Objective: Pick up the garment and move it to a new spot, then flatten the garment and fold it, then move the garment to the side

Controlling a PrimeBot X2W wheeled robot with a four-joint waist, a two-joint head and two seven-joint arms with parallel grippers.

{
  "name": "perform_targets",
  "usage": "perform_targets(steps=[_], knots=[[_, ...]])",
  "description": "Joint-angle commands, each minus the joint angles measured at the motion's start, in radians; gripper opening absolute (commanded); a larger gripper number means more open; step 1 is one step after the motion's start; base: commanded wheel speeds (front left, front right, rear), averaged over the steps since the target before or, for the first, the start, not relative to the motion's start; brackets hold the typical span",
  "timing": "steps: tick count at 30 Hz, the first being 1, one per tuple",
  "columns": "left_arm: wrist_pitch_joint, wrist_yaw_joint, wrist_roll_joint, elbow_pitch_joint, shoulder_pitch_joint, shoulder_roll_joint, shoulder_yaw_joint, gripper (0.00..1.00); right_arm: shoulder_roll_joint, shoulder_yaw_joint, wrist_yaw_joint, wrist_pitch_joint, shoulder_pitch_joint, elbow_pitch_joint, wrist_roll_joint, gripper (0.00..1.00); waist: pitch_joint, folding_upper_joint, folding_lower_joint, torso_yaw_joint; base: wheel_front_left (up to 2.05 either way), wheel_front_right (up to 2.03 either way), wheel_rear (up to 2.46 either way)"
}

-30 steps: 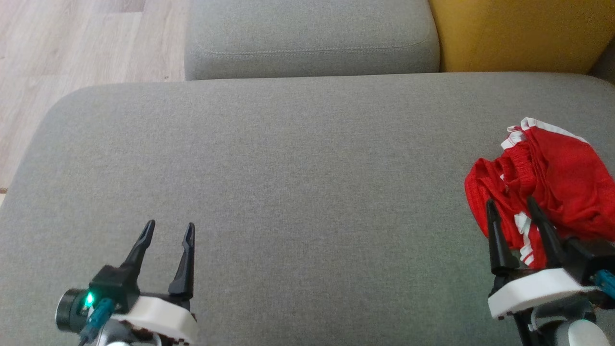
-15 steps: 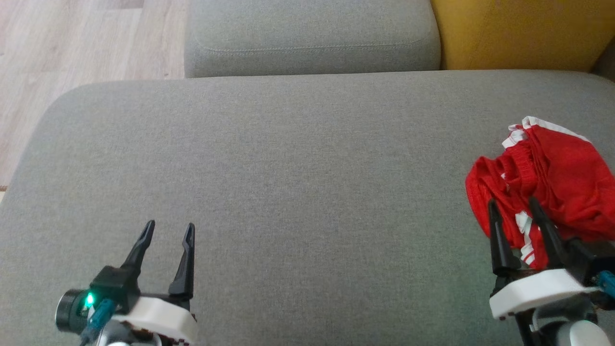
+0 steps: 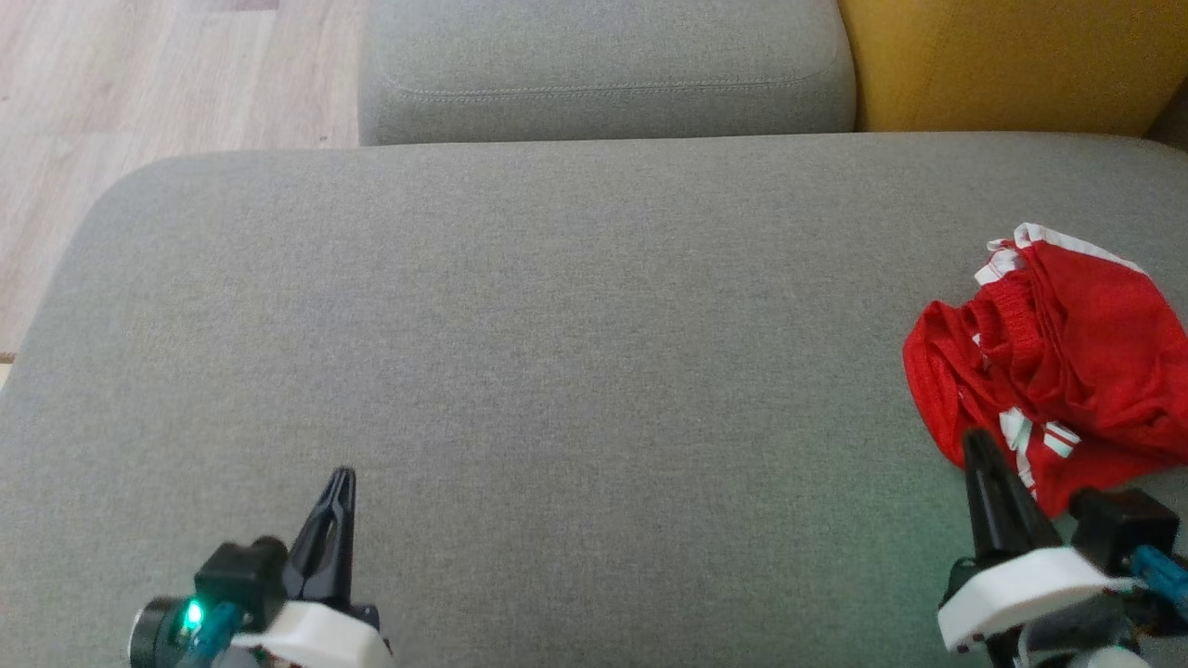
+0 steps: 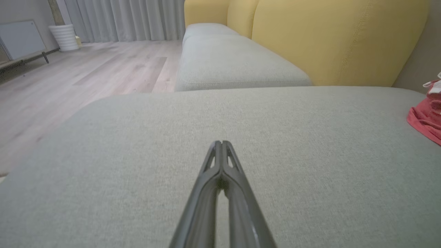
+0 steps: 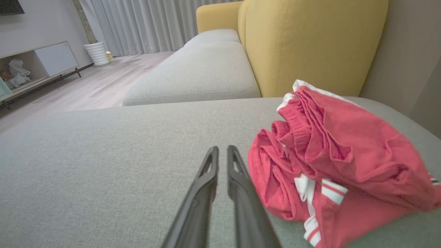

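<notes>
Head view: both tools, spread earlier, now pressed together, left tool point(image 3: 342, 482) and right tool point(image 3: 976, 445) empty.

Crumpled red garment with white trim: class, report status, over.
Left hand shut, empty. Right hand nearly closed beside crumpled red garment with white trim, not gripping. Grey cushion unobstructed.

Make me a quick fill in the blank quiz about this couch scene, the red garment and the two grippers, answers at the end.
1. The crumpled garment is red with ______ stripes.
2. The garment lies on a ______ seat cushion.
3. The backrest behind the cushion is ______.
4. The left gripper holds nothing and its fingers are ______.

Answers: white; grey; yellow; shut
</notes>
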Motion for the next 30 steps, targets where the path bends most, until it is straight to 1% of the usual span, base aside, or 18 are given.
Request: perform_targets(steps=[1,30], knots=[[0.002,-0.003,-0.019,-0.025,-0.014,0.007,0.007,0.00,0.000,-0.001,0.000,-0.002,-0.009,-0.026,0.021,0.00,0.000,0.0000,0.0000,-0.001,0.00,0.00,0.00],[0.066,-0.067,-0.361,0.024,-0.064,-0.027,0.090,0.00,-0.015,-0.002,0.002,0.003,-0.064,0.037,0.394,0.00,0.001,0.0000,0.0000,-0.014,0.00,0.00,0.00]])
